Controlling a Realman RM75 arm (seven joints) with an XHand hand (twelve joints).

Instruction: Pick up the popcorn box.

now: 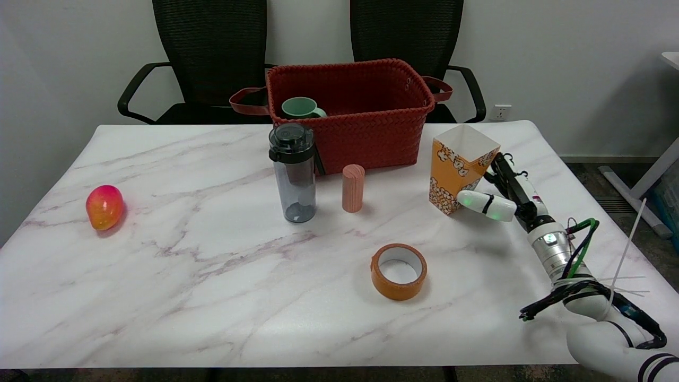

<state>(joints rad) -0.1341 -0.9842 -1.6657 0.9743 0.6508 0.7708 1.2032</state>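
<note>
The popcorn box (455,167), orange and white with an open top, stands upright on the marble table (185,276) at the right, just in front of the red basket's right corner. My right hand (504,193) reaches in from the lower right and is at the box's right side. Its thumb (480,203) lies against the lower part of the box's near right face. The other fingers (503,168) run up along the box's far right edge, partly hidden behind it. The hand is open and does not grip the box between them, and the box's base still looks to be on the table.
A red woven basket (371,132) with a green mug (299,107) inside stands at the back. A dark water bottle (293,172) and a pink cylinder (353,188) stand left of the box. An orange tape roll (399,271) lies in front, and a red-yellow mango (104,207) far left.
</note>
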